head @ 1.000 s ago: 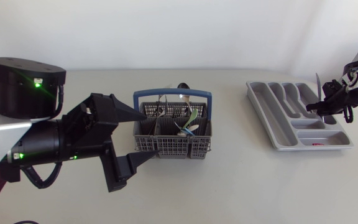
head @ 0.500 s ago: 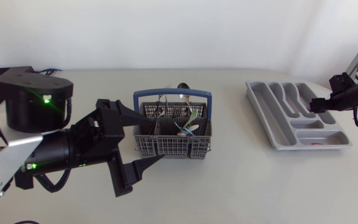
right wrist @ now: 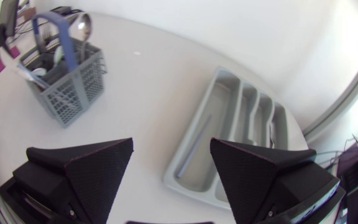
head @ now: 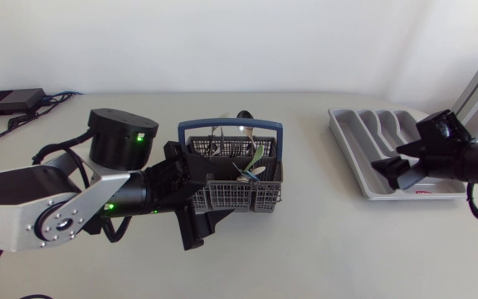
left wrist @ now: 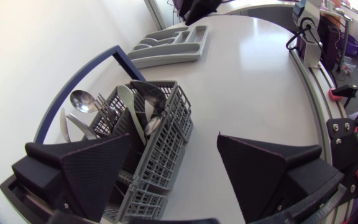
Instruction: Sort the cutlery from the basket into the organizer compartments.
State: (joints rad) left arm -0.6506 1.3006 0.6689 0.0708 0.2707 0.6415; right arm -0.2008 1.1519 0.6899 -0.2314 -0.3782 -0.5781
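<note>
L arm (head: 15,218): silver-grey link w/ a round flange (head: 56,226) & ring of small screws; rest matte blk. Fat blk cylindrical joint (head: 119,133) w/ a lit green LED (head: 143,139); 2 more green lights along the arm. Blk cables (head: 56,154) loop beside the joint. L gripper (head: 214,195): 2 broad blk wedge fingers, faint reddish line on the edges in wrist view. R arm (head: 471,162): all blk, thin blk cable loop (head: 474,208). R gripper (head: 388,173): same wedges.

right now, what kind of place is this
Probably a robot lab bench, not a kitchen: left gripper and right gripper over a white table holding a cutlery basket and a grey organizer.
</note>
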